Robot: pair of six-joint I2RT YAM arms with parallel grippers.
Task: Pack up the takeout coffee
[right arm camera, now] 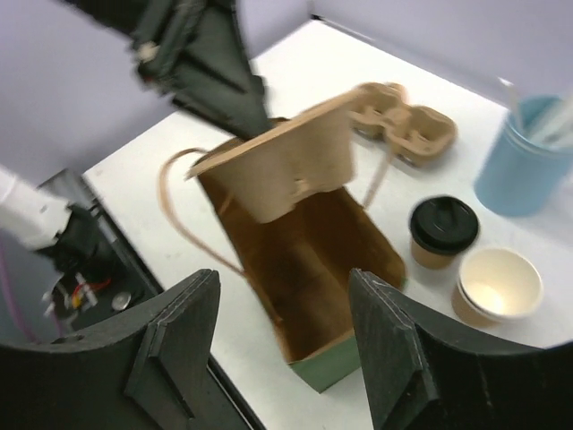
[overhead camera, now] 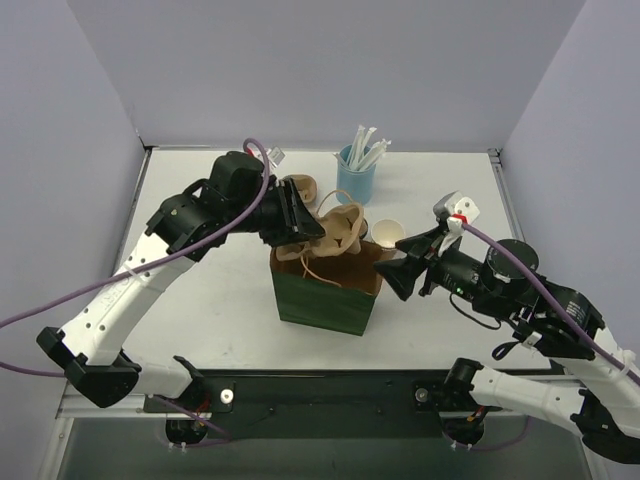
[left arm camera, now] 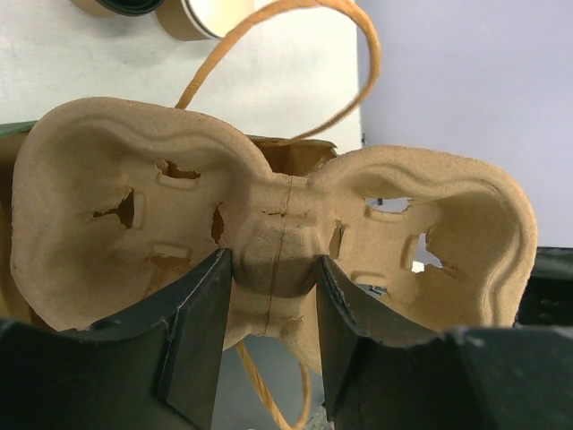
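Note:
The takeout coffee point(overhead camera: 388, 234), a small tan cup with a white rim and cream inside point(right arm camera: 500, 282), stands on the table right of the green paper bag point(overhead camera: 325, 305). My left gripper point(left arm camera: 273, 269) is shut on the middle ridge of a brown pulp cup carrier point(left arm camera: 89, 206). It holds the carrier tilted over the bag's open mouth point(right arm camera: 313, 260). My right gripper point(overhead camera: 395, 262) is open at the bag's right edge, a little in front of the coffee. Nothing sits between its fingers point(right arm camera: 175, 331).
A black-lidded tan cup point(right arm camera: 443, 224) stands beside the coffee. Behind the bag lies a second pulp carrier point(overhead camera: 300, 187). At the back stands a light-blue cup of white straws point(overhead camera: 355, 182). The bag's rope handles point(left arm camera: 295, 18) stick up. Grey walls close in the table.

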